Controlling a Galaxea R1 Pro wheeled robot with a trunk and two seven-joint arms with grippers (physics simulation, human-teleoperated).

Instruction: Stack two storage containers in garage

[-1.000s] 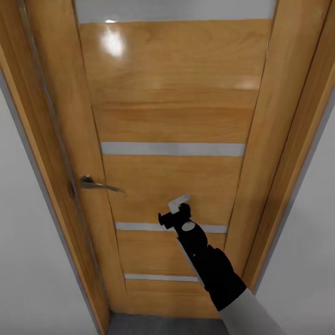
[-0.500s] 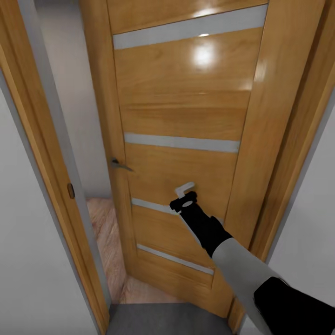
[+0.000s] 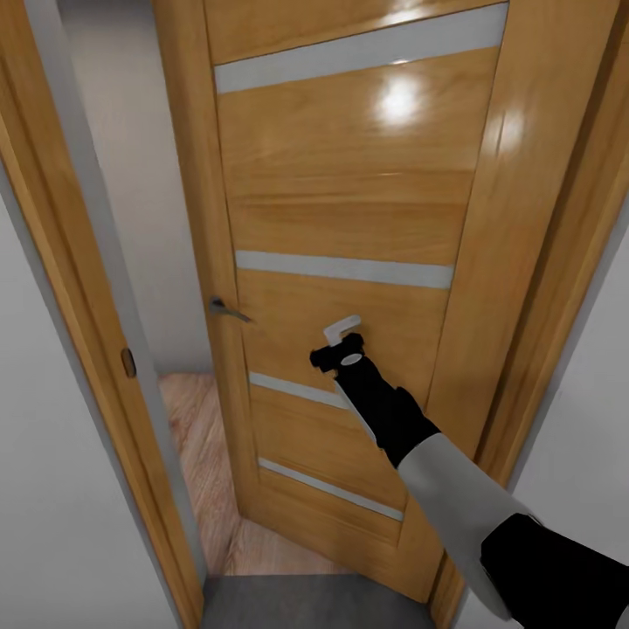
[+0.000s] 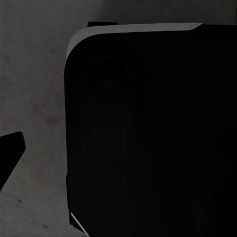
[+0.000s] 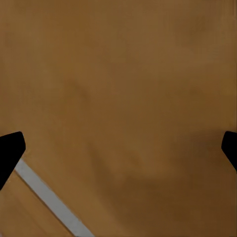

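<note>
A wooden door [image 3: 349, 218] stands partly swung open ahead, hinged on the right, with a gap on its left through which a strip of light wood plank floor [image 3: 196, 454] and a pale wall show. From the head view the right arm reaches forward and its right gripper [image 3: 342, 330] sits up against the door panel, just right of the single metal door handle [image 3: 225, 308] and between the second and third of the door's pale stripes; I count four such stripes [image 3: 345, 269] across the door. The right wrist view adds what the head view cannot: two dark fingertips [image 5: 10, 150] at opposite edges of the picture, set wide apart, nothing between them but the brown door face and one pale stripe running aslant. The left wrist view looks down on dark grey concrete floor [image 4: 34, 98] with a large black rounded body [image 4: 148, 133] of the robot over it, and one dark fingertip at the edge; whether the left gripper [image 4: 7, 153] is spread or closed I cannot tell. Grey floor also shows at the near threshold [image 3: 306, 603]. Neither storage container is to be seen here.
</note>
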